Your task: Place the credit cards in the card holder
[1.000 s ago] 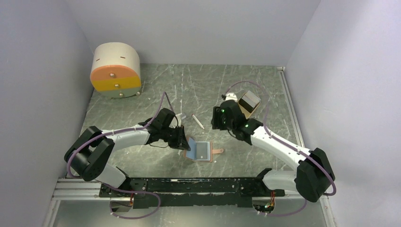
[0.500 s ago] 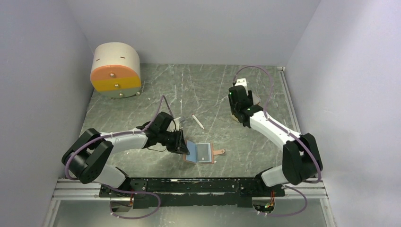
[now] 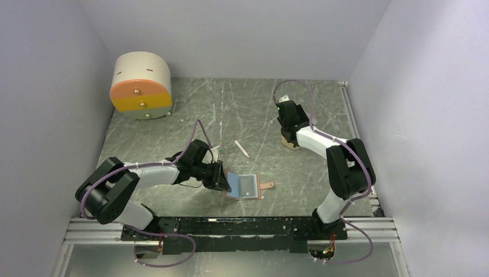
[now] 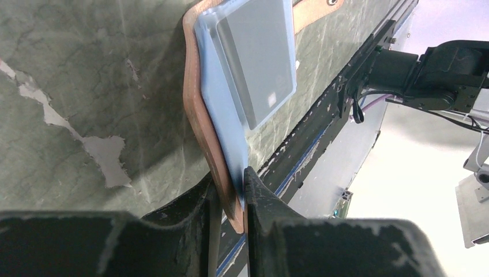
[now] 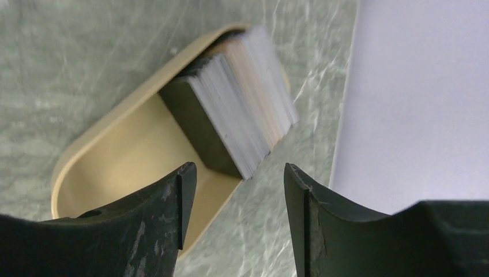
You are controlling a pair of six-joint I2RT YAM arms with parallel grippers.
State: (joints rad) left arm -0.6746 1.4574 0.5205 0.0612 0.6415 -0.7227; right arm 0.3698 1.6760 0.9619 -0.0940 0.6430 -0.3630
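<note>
While the left gripper [image 4: 230, 193] clamps shut on the brown leather edge of the card holder [image 3: 247, 186], the holder lies open on the green marbled table [image 3: 173, 127]. It sits just beyond the black rail [image 3: 242, 225] at the near edge, a little left of centre, with its strap tab [image 3: 266, 184] pointing right. The left wrist view shows the two fingers squeezing the leather and a clear, blue-tinted sleeve together. The pinched edge appears raised off the table, and a grey card [image 4: 256, 57] sits in the sleeve's pocket.

A little farther back, a thin white stick [image 3: 241, 148] lies loose on the table, apart from the holder. Farther still and to the right, the right gripper [image 5: 237, 173] hangs with its fingers spread apart, holding nothing, directly above a beige oval tray [image 5: 115, 161].

The credit cards [image 5: 242, 109] stand on edge in that tray as a tight stack, leaning toward one end. The outermost card is dark, and the packed edges show white and pale orange. Neither finger touches the stack. In the overhead view the right arm covers most of the tray, and only part of its rim shows beneath the wrist.

In the far left corner stands a round cream cabinet [image 3: 141, 81] with an orange and yellow front and small knobs.
</note>
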